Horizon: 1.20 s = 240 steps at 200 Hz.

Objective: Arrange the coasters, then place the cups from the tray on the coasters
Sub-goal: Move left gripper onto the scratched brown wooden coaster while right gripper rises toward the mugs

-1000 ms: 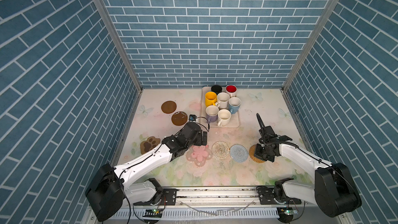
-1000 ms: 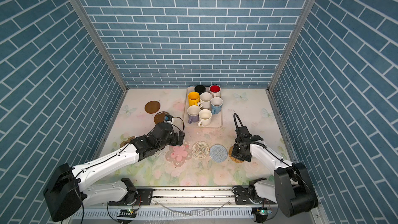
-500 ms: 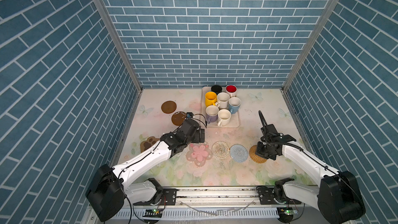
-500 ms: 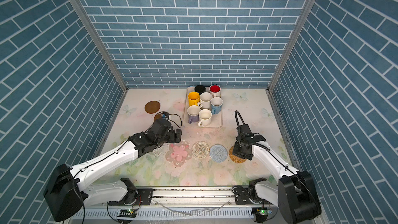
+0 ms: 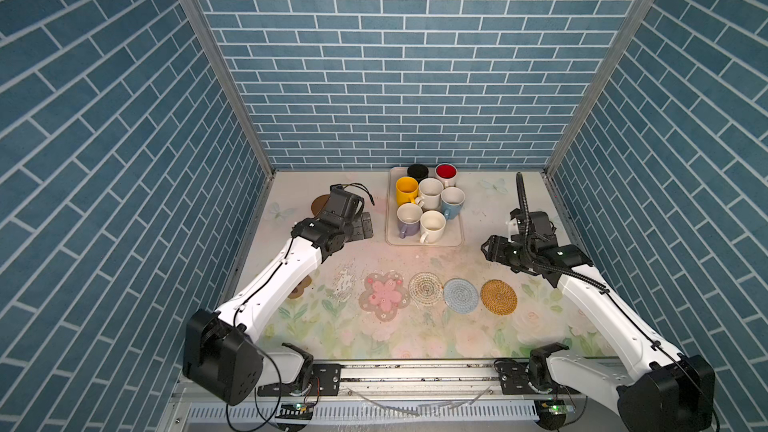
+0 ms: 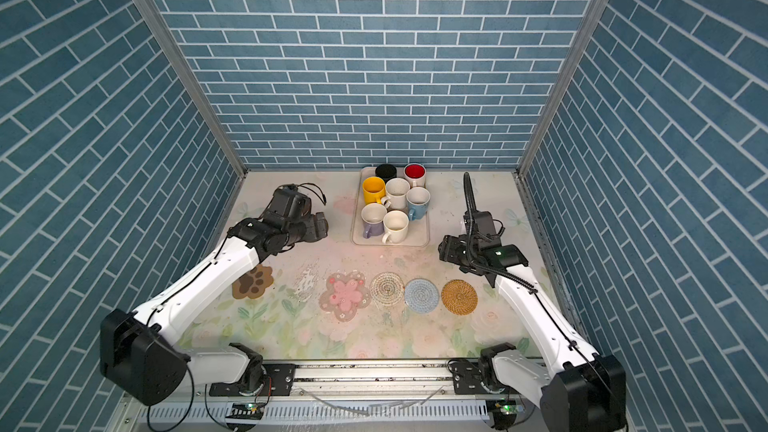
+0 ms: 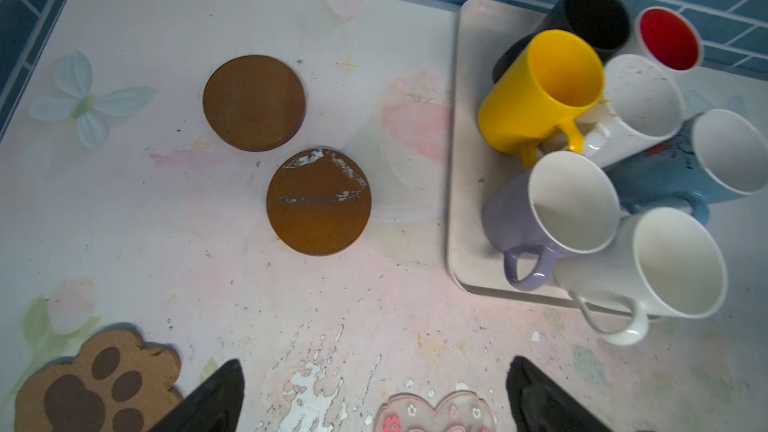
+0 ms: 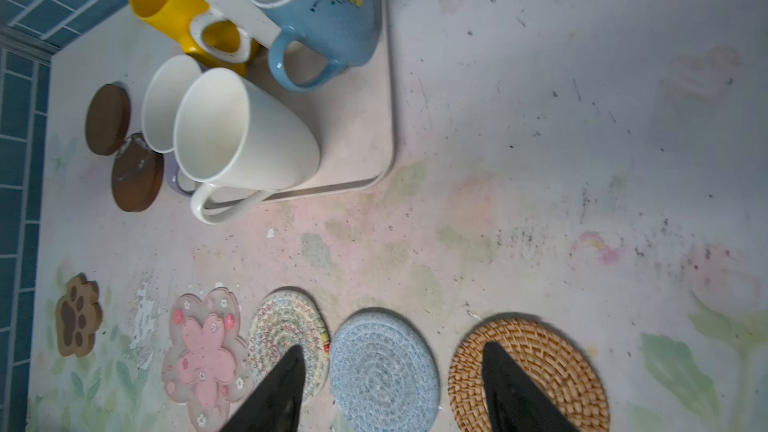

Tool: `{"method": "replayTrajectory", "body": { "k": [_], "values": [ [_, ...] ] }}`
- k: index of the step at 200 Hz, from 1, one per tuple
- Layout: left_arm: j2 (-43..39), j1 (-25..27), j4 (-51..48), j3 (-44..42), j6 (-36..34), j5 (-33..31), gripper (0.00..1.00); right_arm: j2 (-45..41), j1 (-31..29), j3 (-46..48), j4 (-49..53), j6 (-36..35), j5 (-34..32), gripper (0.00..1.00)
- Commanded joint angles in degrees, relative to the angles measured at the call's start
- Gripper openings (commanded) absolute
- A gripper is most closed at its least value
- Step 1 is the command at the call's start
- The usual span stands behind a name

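Bench (image 5: 498, 209): tray (image 5: 455, 236) still held all seven cups (image 5: 430, 194). Right fingers (image 8: 282, 392) had released the tan coaster (image 5: 498, 297), parted and empty, lifted toward tray; coaster closed the row in front of tray. Left fingers (image 7: 212, 401), wide, moved toward brown discs (image 7: 253, 101) left of tray; arranging unfinished.

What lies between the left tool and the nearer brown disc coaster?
Nothing visible does. In the left wrist view, only bare table lies between the open left tool and the nearer brown disc coaster; the tray stands aside.
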<state>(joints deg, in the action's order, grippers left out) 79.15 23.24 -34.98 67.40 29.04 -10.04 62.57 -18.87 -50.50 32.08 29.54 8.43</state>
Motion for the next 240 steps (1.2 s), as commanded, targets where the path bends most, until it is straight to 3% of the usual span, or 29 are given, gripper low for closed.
{"method": "replayTrajectory", "body": {
  "k": [1,92,195,219,240],
  "values": [
    [6.1,-2.9,-4.9,4.3,-2.1,0.8,0.99,0.3,-0.3,-2.6,-4.1,-2.8,2.8,0.7],
    [34.2,-7.7,-12.5,29.6,-7.9,3.8,0.93,-3.4,-0.2,6.2,-15.7,-5.4,4.8,0.75],
    [49.1,-10.3,-14.0,43.4,-10.8,3.7,0.83,0.4,-0.2,7.8,-18.7,-5.6,7.2,0.74],
    [51.3,-11.0,-13.4,44.6,-10.3,4.7,0.72,0.5,-0.2,7.8,-18.2,-6.1,7.0,0.73],
    [53.2,-11.5,-12.7,45.5,-10.3,5.5,0.71,0.8,-0.2,7.7,-17.2,-6.3,7.0,0.7]
  ]
}}
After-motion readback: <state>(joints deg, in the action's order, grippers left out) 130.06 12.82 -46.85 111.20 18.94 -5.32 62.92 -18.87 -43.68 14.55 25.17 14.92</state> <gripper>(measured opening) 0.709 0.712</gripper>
